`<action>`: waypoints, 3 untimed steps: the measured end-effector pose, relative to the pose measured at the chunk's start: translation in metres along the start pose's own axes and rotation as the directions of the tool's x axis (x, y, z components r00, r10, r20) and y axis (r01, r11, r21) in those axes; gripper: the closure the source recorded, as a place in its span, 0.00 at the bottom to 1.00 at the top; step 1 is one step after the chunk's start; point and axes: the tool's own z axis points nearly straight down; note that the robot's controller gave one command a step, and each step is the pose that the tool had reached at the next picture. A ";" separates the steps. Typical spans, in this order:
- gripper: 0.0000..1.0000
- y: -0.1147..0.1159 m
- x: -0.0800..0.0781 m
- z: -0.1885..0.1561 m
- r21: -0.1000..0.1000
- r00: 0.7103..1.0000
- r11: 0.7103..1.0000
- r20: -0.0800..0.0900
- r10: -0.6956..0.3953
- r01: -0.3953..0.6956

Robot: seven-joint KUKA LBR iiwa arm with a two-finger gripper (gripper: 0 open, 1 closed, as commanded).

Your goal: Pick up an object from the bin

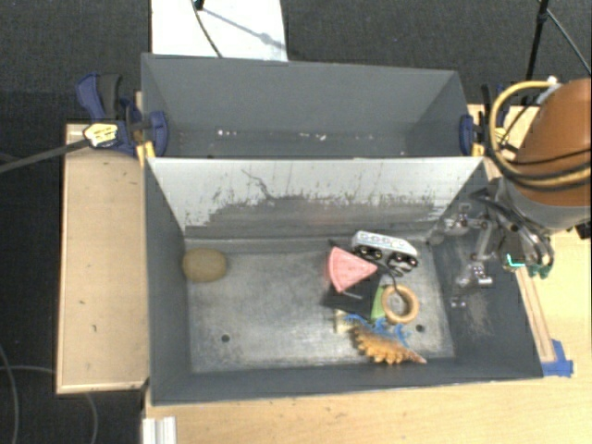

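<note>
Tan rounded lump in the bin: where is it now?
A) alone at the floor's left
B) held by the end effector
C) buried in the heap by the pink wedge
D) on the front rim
A: the tan rounded lump sits alone at the floor's left, apart from the heap with the pink wedge and from the end effector by the right wall.

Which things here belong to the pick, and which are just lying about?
For the job: end effector, bin, nearby white piece, pink wedge, tape ring.
Lying about, likely: tan lump at far left, brown leafy thing.
</note>
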 end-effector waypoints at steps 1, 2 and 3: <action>0.00 0.004 -0.013 0.045 0.002 1.000 1.000 0.008 -0.015 0.015; 0.00 0.007 -0.005 0.106 0.001 0.989 0.989 0.003 -0.151 0.151; 1.00 0.012 -0.016 0.168 0.000 0.959 0.959 0.003 -0.285 0.285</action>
